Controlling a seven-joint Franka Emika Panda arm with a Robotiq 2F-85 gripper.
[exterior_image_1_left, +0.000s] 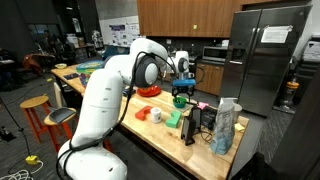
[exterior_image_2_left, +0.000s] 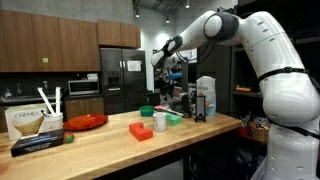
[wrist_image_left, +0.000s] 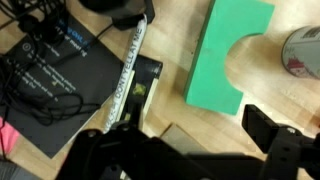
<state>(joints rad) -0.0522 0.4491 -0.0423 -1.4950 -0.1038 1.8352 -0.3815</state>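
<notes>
My gripper (wrist_image_left: 200, 140) comes in from the bottom of the wrist view. Its two dark fingers (wrist_image_left: 265, 130) stand wide apart with wood and part of a flat grey-brown object below between them, so it is open and empty. Just beyond the fingertips lies a green block (wrist_image_left: 225, 55) with a curved notch cut in one side. In both exterior views the gripper (exterior_image_1_left: 181, 85) (exterior_image_2_left: 170, 85) hangs above the wooden table (exterior_image_1_left: 150, 135), near a green bowl (exterior_image_1_left: 180, 100) (exterior_image_2_left: 147, 111). It touches nothing.
A black device with cables (wrist_image_left: 60, 80) and a white strip (wrist_image_left: 130, 70) lie left of the gripper. On the table stand an orange block (exterior_image_2_left: 140, 131), a white cup (exterior_image_2_left: 160, 122), a carton (exterior_image_2_left: 205, 98), a black stand (exterior_image_1_left: 190, 125) and a red bowl (exterior_image_2_left: 86, 122).
</notes>
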